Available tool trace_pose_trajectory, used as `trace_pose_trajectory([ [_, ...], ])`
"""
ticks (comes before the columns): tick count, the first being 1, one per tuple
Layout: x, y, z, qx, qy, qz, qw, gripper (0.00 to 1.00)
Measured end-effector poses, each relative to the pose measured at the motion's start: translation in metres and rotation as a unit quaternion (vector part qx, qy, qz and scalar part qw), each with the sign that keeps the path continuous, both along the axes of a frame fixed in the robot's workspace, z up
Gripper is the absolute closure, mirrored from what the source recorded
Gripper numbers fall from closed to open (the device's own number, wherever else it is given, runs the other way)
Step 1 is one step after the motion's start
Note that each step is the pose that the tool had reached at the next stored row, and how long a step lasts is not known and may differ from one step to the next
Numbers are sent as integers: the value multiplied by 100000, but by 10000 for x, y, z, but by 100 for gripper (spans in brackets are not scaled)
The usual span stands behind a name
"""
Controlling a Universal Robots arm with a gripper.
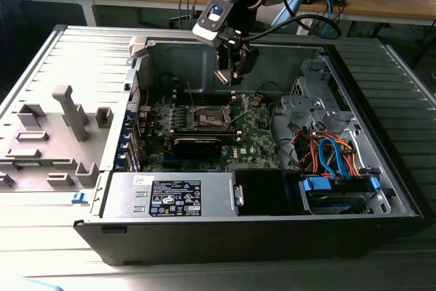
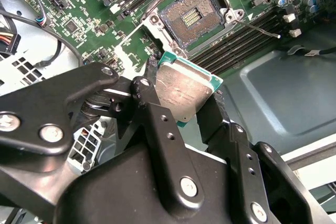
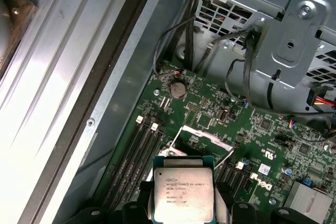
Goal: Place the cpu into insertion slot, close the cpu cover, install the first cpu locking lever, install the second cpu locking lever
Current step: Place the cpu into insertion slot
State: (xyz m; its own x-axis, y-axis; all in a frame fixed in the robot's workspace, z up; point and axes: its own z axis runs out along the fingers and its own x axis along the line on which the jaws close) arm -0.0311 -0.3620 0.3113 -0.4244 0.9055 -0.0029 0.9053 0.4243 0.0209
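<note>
Above the open PC case (image 1: 204, 236), your gripper (image 1: 233, 67) hangs over the green mobo (image 1: 257, 131), well clear of it. Jaws are clamped on the cpu (image 2: 184, 90), w/ one finger (image 2: 148, 95) on each of two opposite edges. The chip's silver-grey lid faces the cams in both wrist views, green substrate showing at the rim. The cpu sits up in the air, not touching the board. The insertion slot (image 2: 191, 19) lies on the mobo w/ its brownish pin field exposed. In the first wrist view the cpu cover (image 3: 207, 139) shows as a silvery frame just beyond the chip; can't tell its exact angle. A thin wire locking lever (image 2: 260, 30) sticks out free beside the slot, over the black memory slots (image 2: 236, 45).
</note>
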Motion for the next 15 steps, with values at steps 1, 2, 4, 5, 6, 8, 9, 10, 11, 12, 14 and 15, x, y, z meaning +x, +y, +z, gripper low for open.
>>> trace_pose_trajectory([
  [1, 0, 0, 0, 1, -1, -57, 100000, 45],
  [2, 0, 0, 0, 0, 0, -142, 100000, 45],
  [4, 0, 0, -1, 0, -2, -258, 100000, 45],
  [5, 0, 0, -1, 0, -3, -318, 99999, 45],
  [6, 0, 0, -1, 0, 2, -371, 99999, 45],
  [8, 0, 0, -1, -2, 0, -482, 99999, 45],
  [9, 0, 0, -1, 0, 1, -568, 99998, 45],
  [10, 0, 0, -1, -2, 1, -699, 99998, 45],
  [11, 0, 0, -2, -1, 1, -800, 99997, 45],
  [12, 0, 0, -2, 0, 1, -888, 99996, 45],
  [14, 0, 0, -2, -1, 0, -993, 99995, 45],
  [15, 0, 0, -2, 1, 0, -1054, 99994, 45],
])
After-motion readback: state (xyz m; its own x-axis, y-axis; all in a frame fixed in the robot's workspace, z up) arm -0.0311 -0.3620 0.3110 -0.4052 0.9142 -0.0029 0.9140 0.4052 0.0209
